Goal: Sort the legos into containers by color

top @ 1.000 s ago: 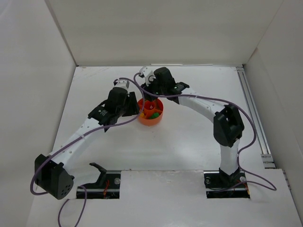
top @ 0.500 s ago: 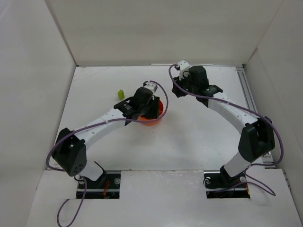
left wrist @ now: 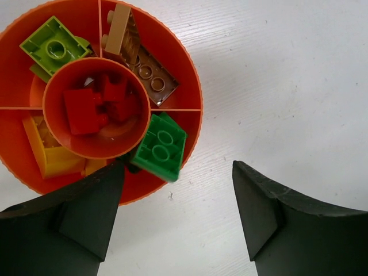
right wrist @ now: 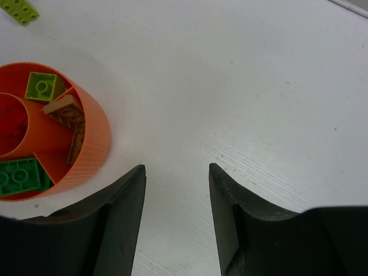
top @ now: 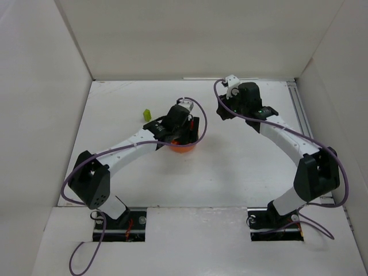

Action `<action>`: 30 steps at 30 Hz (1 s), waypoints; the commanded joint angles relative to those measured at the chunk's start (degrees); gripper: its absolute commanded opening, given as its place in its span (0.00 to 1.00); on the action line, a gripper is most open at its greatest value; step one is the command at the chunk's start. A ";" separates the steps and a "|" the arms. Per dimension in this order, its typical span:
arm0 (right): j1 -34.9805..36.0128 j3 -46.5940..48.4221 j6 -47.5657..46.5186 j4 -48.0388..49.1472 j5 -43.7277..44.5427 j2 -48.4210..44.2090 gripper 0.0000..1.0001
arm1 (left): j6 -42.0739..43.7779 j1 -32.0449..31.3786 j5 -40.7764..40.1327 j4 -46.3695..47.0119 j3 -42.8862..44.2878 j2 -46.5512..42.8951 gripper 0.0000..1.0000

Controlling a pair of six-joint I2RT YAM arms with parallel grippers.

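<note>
Black fingers of the left gripper [left wrist: 175, 192] stand wide apart now, with nothing between them. They were narrower a moment ago, so it seems this gripper has just let something go. Directly beyond its fingertips lies the orange dish [right wrist: 92, 144], and a green brick [left wrist: 161, 146] rests in the section nearest to the fingers, a little tilted against the middle cup. I judge this is the piece that was released.

The other sections are filled by colour: red bricks [left wrist: 95, 106] in the middle cup, a yellow brick [left wrist: 49, 152] at the left, a lime brick [left wrist: 54, 49] further back, and tan bricks [left wrist: 141, 66] in the far right section.

One second ago both arms met over the dish. Since then the right arm has pulled away a little to the right of the dish. The right gripper [right wrist: 176, 172] is empty; its jaws are about half open, over bare table just beside the dish.

Furthest away, one more lime brick [top: 147, 114] lies alone on the table, left of the dish and apart from it. It became visible when the left arm moved. So the sorting looks almost done, and this piece probably belongs with the lime one.
</note>
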 commanded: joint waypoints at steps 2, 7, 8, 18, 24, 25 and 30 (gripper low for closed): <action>-0.05 -0.54 0.68 2.36 -1.44 -2.66 0.53 | -1.99 -0.23 -1.50 -0.62 2.39 -0.98 0.72; -0.05 -1.59 0.68 1.84 -1.97 -3.19 0.53 | -3.06 -0.23 -3.69 -1.24 2.39 -2.73 0.75; -0.05 -1.59 0.68 1.84 -1.97 -3.19 0.53 | -3.06 -0.23 -5.00 -1.85 2.39 -3.34 0.76; -0.05 -3.87 -0.46 1.31 -3.11 -5.47 0.53 | -7.88 14.68 -5.20 -3.17 -1.04 -12.66 0.96; -0.58 -3.88 -0.99 -0.45 -2.59 -5.47 0.53 | -11.41 29.11 -2.11 -2.47 0.36 -7.67 0.89; -0.58 -3.88 -0.99 -0.45 -2.06 -5.47 0.53 | -11.41 29.12 -2.11 -2.47 1.15 -6.09 0.89; -1.63 -3.26 -0.99 -1.68 -1.54 -4.95 0.53 | -8.34 29.65 -5.18 -1.59 9.83 6.65 0.86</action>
